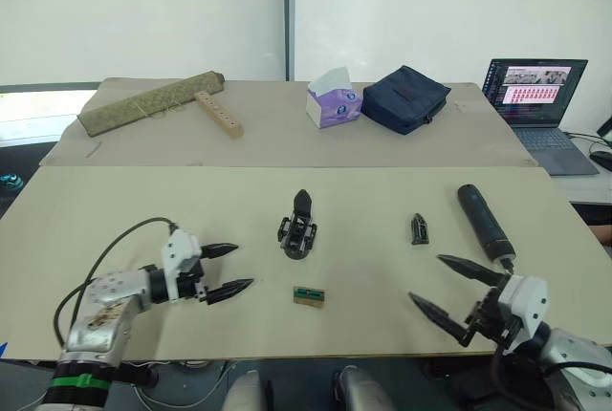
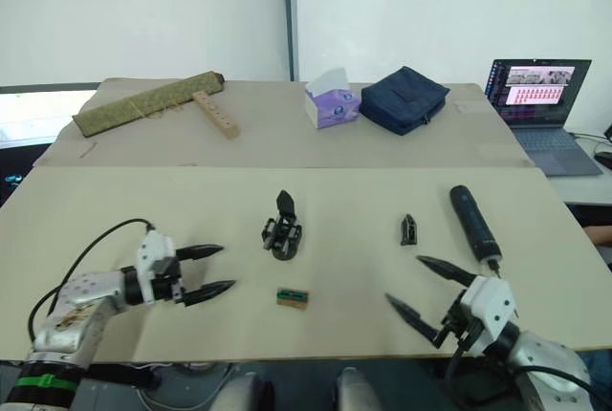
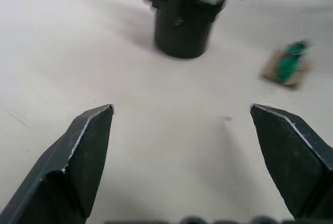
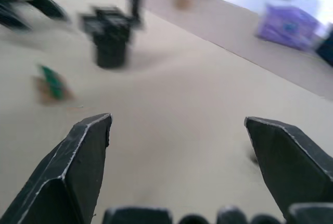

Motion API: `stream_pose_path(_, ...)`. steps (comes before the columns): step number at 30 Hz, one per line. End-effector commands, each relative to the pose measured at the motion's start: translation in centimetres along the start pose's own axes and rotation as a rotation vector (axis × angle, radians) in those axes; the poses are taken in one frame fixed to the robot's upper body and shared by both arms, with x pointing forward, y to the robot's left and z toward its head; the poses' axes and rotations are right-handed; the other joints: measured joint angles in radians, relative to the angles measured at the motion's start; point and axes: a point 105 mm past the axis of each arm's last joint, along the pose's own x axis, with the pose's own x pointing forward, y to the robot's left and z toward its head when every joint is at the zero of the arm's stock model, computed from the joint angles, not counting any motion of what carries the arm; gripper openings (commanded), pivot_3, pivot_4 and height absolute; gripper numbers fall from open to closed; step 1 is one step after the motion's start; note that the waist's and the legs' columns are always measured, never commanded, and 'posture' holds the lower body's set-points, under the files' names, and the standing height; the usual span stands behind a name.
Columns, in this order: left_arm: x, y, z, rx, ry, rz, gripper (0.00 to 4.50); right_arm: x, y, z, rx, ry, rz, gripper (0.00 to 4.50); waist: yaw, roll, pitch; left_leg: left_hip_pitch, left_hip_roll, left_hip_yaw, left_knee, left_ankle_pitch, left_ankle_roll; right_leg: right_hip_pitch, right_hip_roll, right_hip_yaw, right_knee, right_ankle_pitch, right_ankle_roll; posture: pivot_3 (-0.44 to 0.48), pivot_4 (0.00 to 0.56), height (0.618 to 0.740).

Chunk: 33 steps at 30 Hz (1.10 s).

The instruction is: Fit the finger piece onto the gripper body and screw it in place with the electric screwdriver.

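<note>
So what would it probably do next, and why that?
Probably move the right gripper forward to the finger piece and pick it up. Both grippers stand with jaws open and empty, the left gripper too. The finger piece lies loose on the table, apart from the gripper body. It has to go on before the electric screwdriver is of any use.

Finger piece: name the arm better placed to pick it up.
Right. The finger piece lies on the robot's right, just ahead of the open right hand. The left hand sits beyond the gripper body, farther off.
</note>
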Motion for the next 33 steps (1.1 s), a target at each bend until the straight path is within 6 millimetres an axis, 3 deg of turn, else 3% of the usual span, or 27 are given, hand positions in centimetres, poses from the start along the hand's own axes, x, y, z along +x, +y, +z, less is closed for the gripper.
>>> stream_pose_path(1,-0.8,-0.1,3.8,0.093,-0.097,-0.021,4.42,-0.9,-0.7,-0.9,-0.02,0.146,-0.08,4.5,0.004,0.0,0.0,0.0,0.0,0.0,0.0,0.0,0.0,0.0,0.0,0.0,0.0,-0.001,-0.001,0.0,0.15,0.74)
stream_pose_path(5,-0.7,-1.2,5.8,0.102,-0.119,-0.069,4.42,-0.2,-1.0,-0.4,0.072,0.197,-0.156,4.5,0.0,0.0,0.0,0.0,0.0,0.0,0.0,0.0,0.0,0.0,-0.001,0.001,0.0,-0.002,-0.003,0.0,0.15,0.74)
stream_pose_path(9,-0.5,-2.1,7.9,0.093,-0.162,-0.089,4.42,3.0,-2.8,1.8,0.194,0.235,-0.173,4.5,-0.023,0.0,0.0,0.001,0.002,-0.001,0.0,0.0,0.0,0.0,0.0,0.002,0.0,-0.001,0.0,0.0,0.15,0.74)
stream_pose_path(15,0.7,-3.2,9.7,0.067,-0.201,-0.124,4.42,7.1,-6.0,1.9,0.27,0.456,-0.181,4.5,-0.02,-0.001,0.001,-0.001,0.0,-0.002,-0.001,0.0,0.0,-0.001,0.002,0.0,0.0,0.0,0.0,0.0,0.15,0.74)
stream_pose_path(24,0.8,-4.5,8.8,0.08,-0.171,-0.091,4.42,10.2,-7.9,-0.8,0.289,0.635,-0.23,4.5,-0.009,-0.001,0.001,-0.007,-0.001,-0.002,-0.001,0.0,0.0,-0.003,0.001,0.001,-0.004,0.001,0.002,0.0,0.15,0.74)
stream_pose_path(30,0.7,-5.3,8.1,0.085,-0.164,-0.063,4.42,11.6,-7.5,-2.0,0.381,0.66,-0.263,4.5,-0.02,-0.003,-0.001,-0.002,0.0,-0.002,-0.001,0.0,0.001,-0.001,0.002,0.001,-0.002,0.001,0.001,0.0,0.15,0.74)
stream_pose_path(33,0.7,-5.3,8.1,0.089,-0.166,-0.054,4.5,11.7,-6.9,-2.3,0.426,0.681,-0.267,3.68,-0.028,-0.006,-0.002,-0.001,0.0,-0.002,-0.001,0.0,0.001,0.001,0.003,0.001,-0.002,0.001,0.001,0.0,0.15,0.74)
